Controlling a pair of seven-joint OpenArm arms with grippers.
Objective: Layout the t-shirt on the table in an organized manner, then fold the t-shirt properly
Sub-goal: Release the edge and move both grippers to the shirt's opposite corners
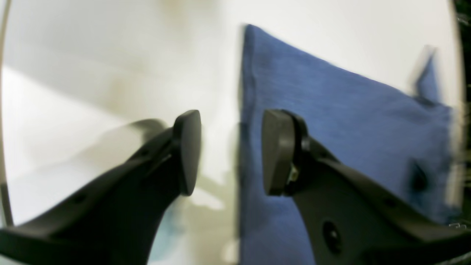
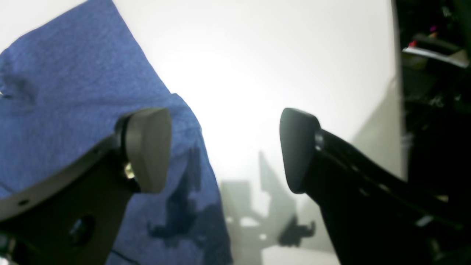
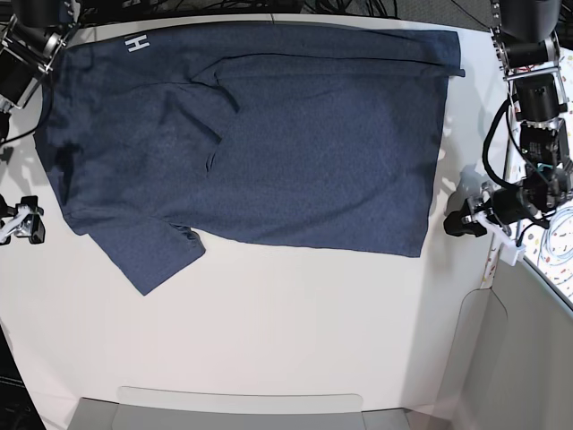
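The dark blue t-shirt (image 3: 269,134) lies spread across the far half of the white table (image 3: 286,331), one sleeve pointing to the front left and a white letter (image 3: 136,43) near its far left corner. My left gripper (image 3: 458,219) hovers just off the shirt's right edge. In the left wrist view the left gripper (image 1: 232,152) is open and holds nothing, astride the edge of the t-shirt (image 1: 331,103). My right gripper (image 3: 27,224) sits off the shirt's left edge. In its own view the right gripper (image 2: 224,151) is wide open and holds nothing, with the t-shirt (image 2: 73,73) under one finger.
A speckled strip (image 3: 555,242) runs past the table's right edge, behind the left arm. Cables and dark equipment (image 2: 430,73) line the far side. A pale flat panel (image 3: 242,403) lies along the front edge.
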